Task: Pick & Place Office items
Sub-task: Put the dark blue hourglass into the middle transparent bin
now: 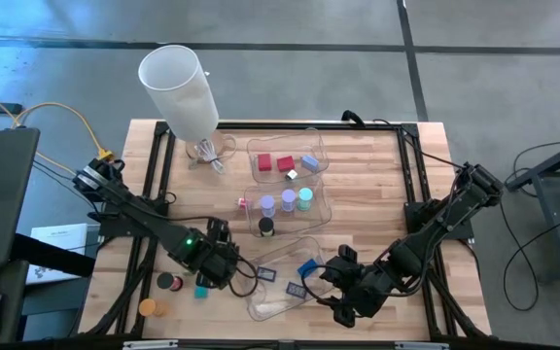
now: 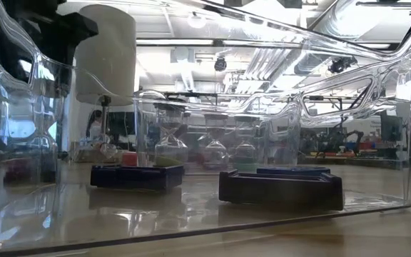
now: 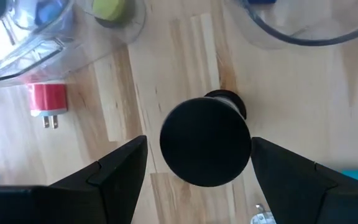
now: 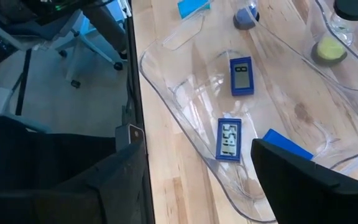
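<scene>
While both pairs of fingers stand wide apart and hold nothing, the near tray (image 1: pixel 278 284) serves as landmark for all entries.

Left gripper (image 1: pixel 224 261): just left of the near tray, above the table (image 1: pixel 377 185). In its wrist view a black cylinder (image 3: pixel 206 142) stands on the wood between the spread fingers (image 3: pixel 117 165); the left-hand one does not touch it; whether the right-hand one does cannot be told. A red plug piece (image 3: pixel 47 99) lies beyond it, beside a tray wall.

Right gripper (image 1: pixel 336 290): at the near tray's right end, over its rim, nothing between the fingers (image 4: pixel 303 171).

Inside the near tray: two dark blue flat rectangles (image 4: pixel 241 76), (image 4: pixel 229 139), each with a small display, and a blue flat piece (image 4: pixel 284 144) at the right end.

Left of the near tray, on the wood: black disc (image 1: pixel 166 281), teal block (image 1: pixel 201 291), orange disc (image 1: pixel 148 307).

Behind the near tray, middle tray: lilac cylinders (image 1: pixel 267 204), teal cylinder (image 1: pixel 304 199), black cylinder with a yellow-green band near its base (image 1: pixel 265 227). A pink piece (image 1: pixel 243 202) lies just left of it.

Farthest from the near tray, back tray: red blocks (image 1: pixel 264 162) and a pale blue block (image 1: pixel 309 162).

White shade (image 1: pixel 181 89): well behind the near tray, at the table's far left corner.
</scene>
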Controlling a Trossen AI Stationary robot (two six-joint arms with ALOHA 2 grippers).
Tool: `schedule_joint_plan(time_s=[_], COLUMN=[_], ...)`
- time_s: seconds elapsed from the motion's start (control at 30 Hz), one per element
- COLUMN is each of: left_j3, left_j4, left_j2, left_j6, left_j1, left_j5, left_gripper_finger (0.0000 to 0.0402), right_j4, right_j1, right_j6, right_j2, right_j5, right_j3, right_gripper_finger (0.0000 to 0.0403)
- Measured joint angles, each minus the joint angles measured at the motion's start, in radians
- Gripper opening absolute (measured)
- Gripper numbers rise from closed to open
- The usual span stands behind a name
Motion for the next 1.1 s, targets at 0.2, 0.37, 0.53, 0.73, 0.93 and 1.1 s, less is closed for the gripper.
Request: schedule_joint_plan(time_s=[0.2, 0.37, 0.53, 0.73, 0.93, 1.1], left_j3=[-0.002, -0.002, -0.002, -0.002, 0.0, 0.0], left_j4=[0.006, 0.015, 0.018, 0.03, 0.035, 0.034], left_j2=[0.029, 0.058, 0.067, 0.067, 0.067, 0.063], left_j6=[0.031, 0.06, 0.068, 0.072, 0.072, 0.072], left_j1=[0.005, 0.005, 0.006, 0.006, 0.006, 0.006], left_j5=[0.012, 0.021, 0.022, 0.024, 0.027, 0.03], left_gripper_finger=[0.0277, 0.0277, 0.0269, 0.0237, 0.0202, 0.0202], right_j4=[-0.001, -0.002, -0.002, -0.002, -0.002, -0.003], right_j1=[0.0, 0.0, 0.0, 0.0, 0.0, 0.0], right_j6=[-0.001, -0.002, -0.002, -0.003, -0.003, -0.003], right_j2=[0.0, 0.0, 0.0, 0.0, 0.0, 0.0], right_j5=[0.0, 0.001, 0.002, 0.002, 0.002, 0.002], right_j3=[0.0, 0.0, 0.0, 0.0, 0.0, 0.0], right_gripper_finger=[0.0284, 0.0284, 0.0284, 0.0284, 0.0284, 0.0284])
